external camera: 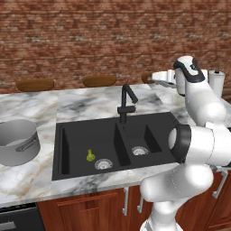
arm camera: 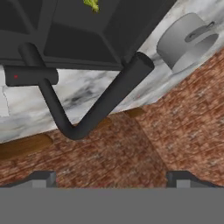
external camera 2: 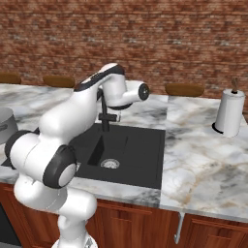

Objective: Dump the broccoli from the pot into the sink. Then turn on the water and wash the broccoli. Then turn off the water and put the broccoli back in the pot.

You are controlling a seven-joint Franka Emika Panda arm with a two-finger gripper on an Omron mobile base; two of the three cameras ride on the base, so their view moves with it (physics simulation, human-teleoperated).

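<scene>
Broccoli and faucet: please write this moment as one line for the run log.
broccoli: in larger basin of sink, near drain | pot: upright on counter left of sink | gripper: open, holding nothing, facing faucet | water: none visible

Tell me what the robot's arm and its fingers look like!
The arm is shiny white, built from fat rounded tube sections with dark bands at the joints. No cables or writing show. Its two fingers are small, dark, blocky tips with lighter grey faces.
</scene>
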